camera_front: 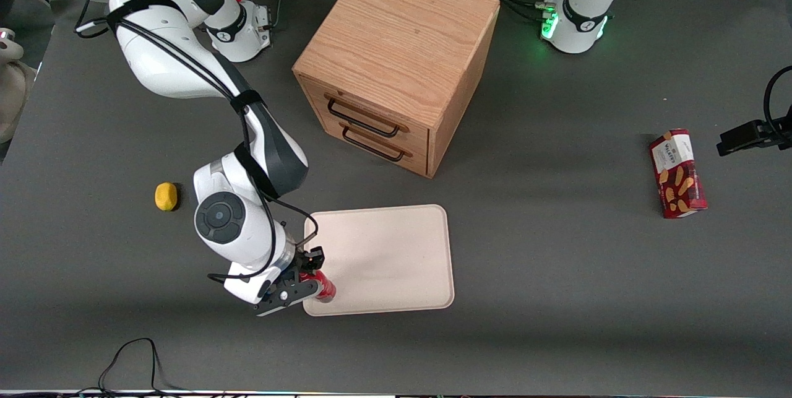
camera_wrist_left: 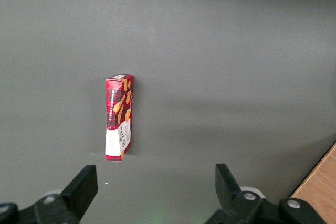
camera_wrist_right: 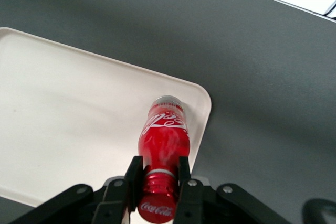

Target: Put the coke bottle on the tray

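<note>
Fingers clamping coke bottle neck, base over tray corner

Gripper holds coke bottle over tray corner

Red coke bottle (white lettering), cream tray, black end effector, yellow lemon

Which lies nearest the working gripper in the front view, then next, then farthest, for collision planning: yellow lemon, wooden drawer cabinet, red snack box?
From the gripper, shut on the red coke bottle at the cream tray's corner:
1. Yellow lemon, beside the working arm.
2. Wooden drawer cabinet, farther from the camera.
3. Red snack box, toward the parked arm's end.
</note>
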Available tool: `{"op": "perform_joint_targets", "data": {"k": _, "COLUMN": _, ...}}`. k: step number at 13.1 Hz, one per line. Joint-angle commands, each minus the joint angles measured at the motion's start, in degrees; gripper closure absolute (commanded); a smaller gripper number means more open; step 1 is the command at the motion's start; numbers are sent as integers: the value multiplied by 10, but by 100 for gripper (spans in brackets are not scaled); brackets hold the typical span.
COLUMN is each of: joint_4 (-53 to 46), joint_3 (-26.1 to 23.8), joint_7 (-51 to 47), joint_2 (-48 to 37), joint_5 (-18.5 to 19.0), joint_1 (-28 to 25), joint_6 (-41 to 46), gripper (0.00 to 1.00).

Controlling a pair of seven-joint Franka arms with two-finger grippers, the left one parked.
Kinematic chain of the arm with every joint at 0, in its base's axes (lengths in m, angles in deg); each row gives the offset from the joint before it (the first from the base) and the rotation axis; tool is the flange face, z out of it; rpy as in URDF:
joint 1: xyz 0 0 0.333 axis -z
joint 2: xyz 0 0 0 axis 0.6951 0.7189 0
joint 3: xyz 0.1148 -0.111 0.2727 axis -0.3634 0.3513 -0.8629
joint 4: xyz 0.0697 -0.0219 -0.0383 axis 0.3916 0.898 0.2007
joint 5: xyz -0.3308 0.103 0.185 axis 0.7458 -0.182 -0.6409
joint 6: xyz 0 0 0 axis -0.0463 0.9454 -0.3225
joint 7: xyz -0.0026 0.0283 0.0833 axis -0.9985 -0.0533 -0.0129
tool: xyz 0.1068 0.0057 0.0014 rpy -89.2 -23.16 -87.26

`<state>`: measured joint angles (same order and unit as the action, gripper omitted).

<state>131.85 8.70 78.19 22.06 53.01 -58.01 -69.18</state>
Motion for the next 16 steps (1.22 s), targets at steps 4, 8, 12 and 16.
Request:
{"op": "perform_joint_targets", "data": {"k": 4, "joint_4": -3, "joint_3": -1, "joint_7": -16, "joint_2": 4, "joint_5": 17, "joint_1": 0, "joint_6": -3, "gripper": 85}}
{"op": "perform_joint_targets", "data": {"k": 8, "joint_4": 6, "joint_3": 0, "joint_7": -20, "joint_2": 3, "joint_5": 16, "joint_1": 3, "joint_6": -11, "gripper": 13}}
{"op": "perform_joint_targets", "data": {"k": 12, "joint_4": 21, "joint_3": 0, "joint_7": -36, "joint_2": -1, "joint_5": 17, "joint_1": 4, "joint_6": -35, "gripper": 0}}
{"op": "perform_joint_targets", "data": {"k": 16, "joint_4": 29, "joint_3": 0, "joint_7": -33, "joint_2": -29, "joint_5": 12, "joint_1": 17, "joint_6": -27, "gripper": 0}}
